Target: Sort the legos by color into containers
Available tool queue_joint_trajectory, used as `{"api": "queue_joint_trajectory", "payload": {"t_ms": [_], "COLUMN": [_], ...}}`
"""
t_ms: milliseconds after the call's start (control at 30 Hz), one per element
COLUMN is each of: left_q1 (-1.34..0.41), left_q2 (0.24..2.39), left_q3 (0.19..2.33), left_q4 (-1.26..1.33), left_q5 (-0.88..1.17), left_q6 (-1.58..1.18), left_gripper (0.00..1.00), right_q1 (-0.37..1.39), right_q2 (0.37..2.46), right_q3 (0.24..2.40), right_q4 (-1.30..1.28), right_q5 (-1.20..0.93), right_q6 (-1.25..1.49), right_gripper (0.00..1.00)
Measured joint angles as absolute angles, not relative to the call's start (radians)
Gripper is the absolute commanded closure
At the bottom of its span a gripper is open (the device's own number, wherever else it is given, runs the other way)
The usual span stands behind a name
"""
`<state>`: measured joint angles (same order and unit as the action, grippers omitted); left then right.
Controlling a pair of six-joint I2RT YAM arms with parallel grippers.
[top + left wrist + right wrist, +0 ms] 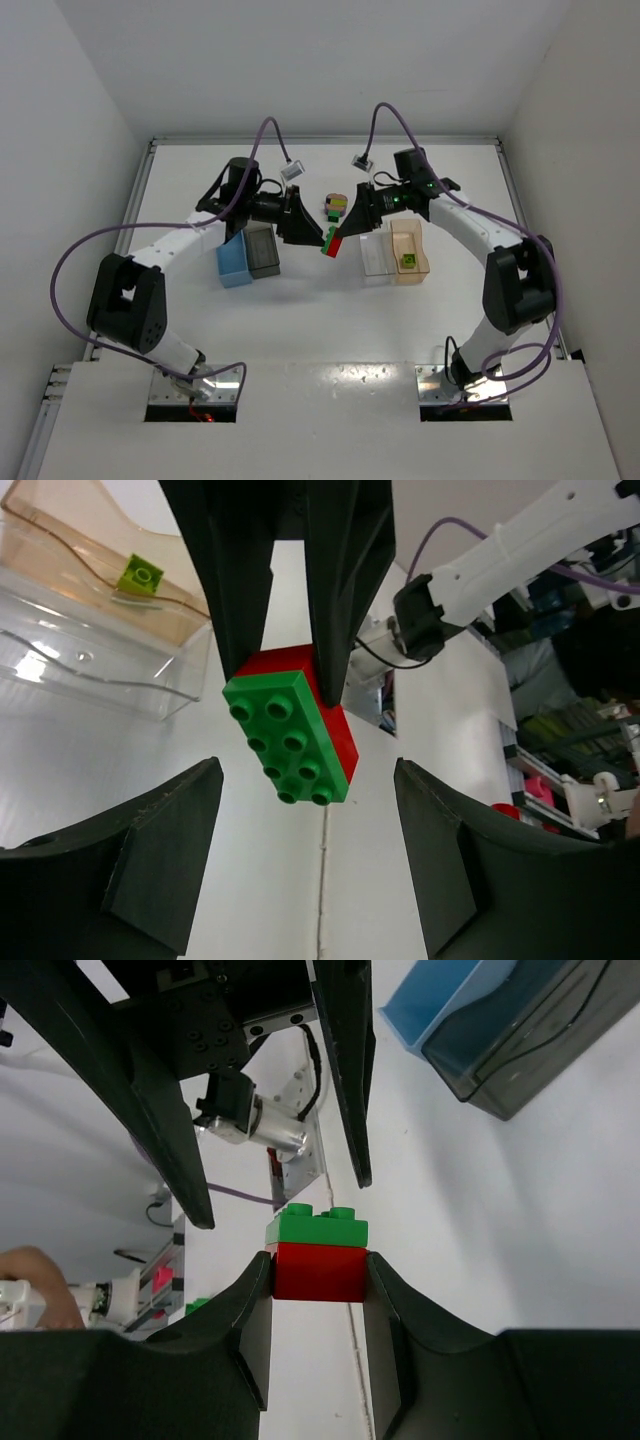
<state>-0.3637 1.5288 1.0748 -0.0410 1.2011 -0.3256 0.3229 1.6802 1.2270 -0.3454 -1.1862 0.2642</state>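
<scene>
The white desk carries 4 bins in 2 pairs. The blue bin and the grey bin touch each other on the left. The clear bin and the tan bin stand side by side on the right. The 2 arms meet over the gap between these pairs.

The right hand is clenched on a red brick, and a green brick is pressed on top of it. The 2 colours are joined, so they cannot be sorted yet. I judge this is why the pair is held up in the air: 1 hand fixes the red part so that the other can pull the green part off. The left hand is released, its fingers wide on both sides of the pair and not touching it.

A few loose legos lie behind, and 1 yellow-green brick is in the tan bin.
</scene>
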Motion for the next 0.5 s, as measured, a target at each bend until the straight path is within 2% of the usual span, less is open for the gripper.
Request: {"api": "queue_joint_trajectory", "payload": {"t_ms": [233,500], "left_q1": [-0.363,-0.363], "left_q2": [1.537,1.542], "left_q3": [1.071,1.068], "left_q4": [0.020,0.037], "left_q5": [1.235,1.232], "left_q6": [-0.387,-0.406], "left_gripper": [0.30,0.30], "right_q1": [0.325,0.328], "right_q2": [1.691,1.703], "right_q3": [1.227,1.228], "right_q4": [-0.347,-0.348], "right_q5": [-1.213,-1.216], "right_q6": [0.260,0.261], "right_gripper": [1.00,1.00]}}
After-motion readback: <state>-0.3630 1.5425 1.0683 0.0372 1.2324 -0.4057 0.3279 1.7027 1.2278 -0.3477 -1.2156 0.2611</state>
